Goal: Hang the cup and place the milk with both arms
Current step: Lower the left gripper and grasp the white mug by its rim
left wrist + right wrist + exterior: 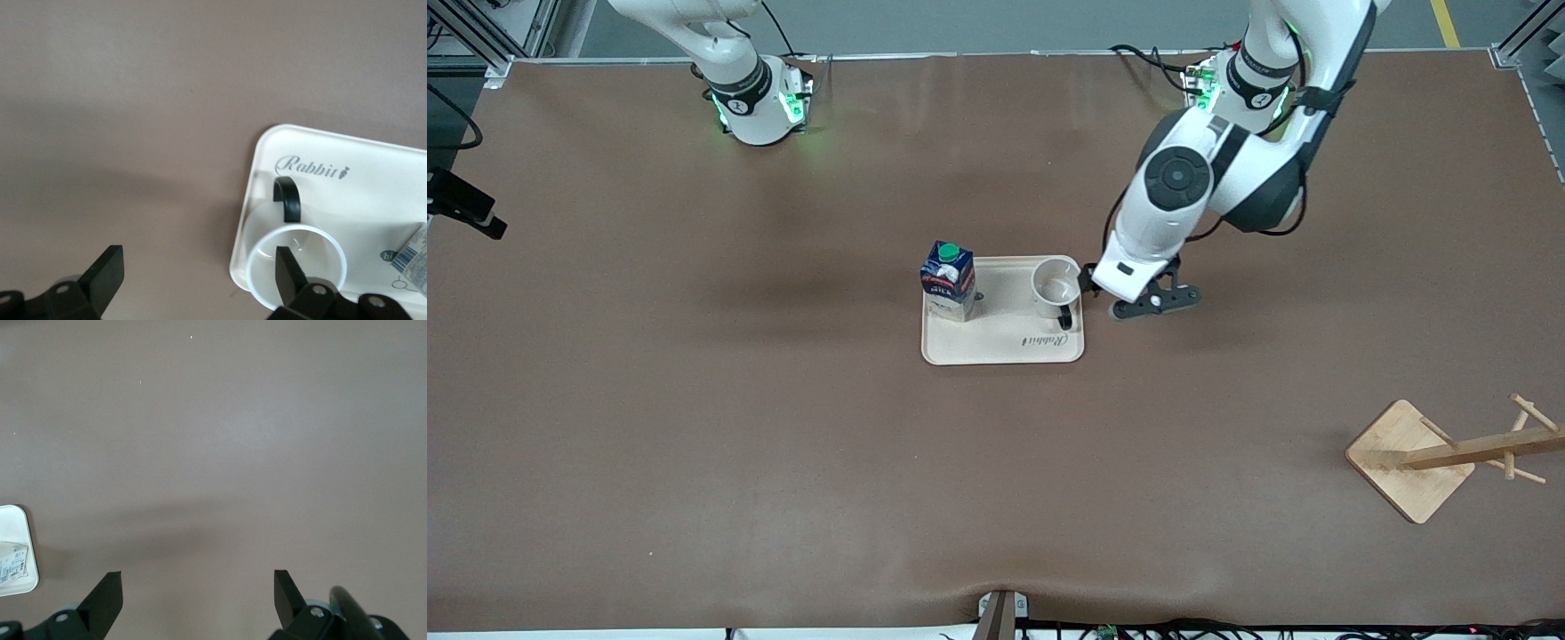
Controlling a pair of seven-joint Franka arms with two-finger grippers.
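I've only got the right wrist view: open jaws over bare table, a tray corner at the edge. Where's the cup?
Observer: The cup stands upright on the tray, at its side toward the left arm's end.
Operator: And the left gripper?
Observer: The left gripper hangs at that tray edge, jaws open, one over the cup's mouth.
Operator: Where does the cup hang?
Observer: A wooden mug tree stands toward the left arm's end, nearer the front camera than the tray.

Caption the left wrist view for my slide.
Open left claw poised beside the cup on the cream tray.
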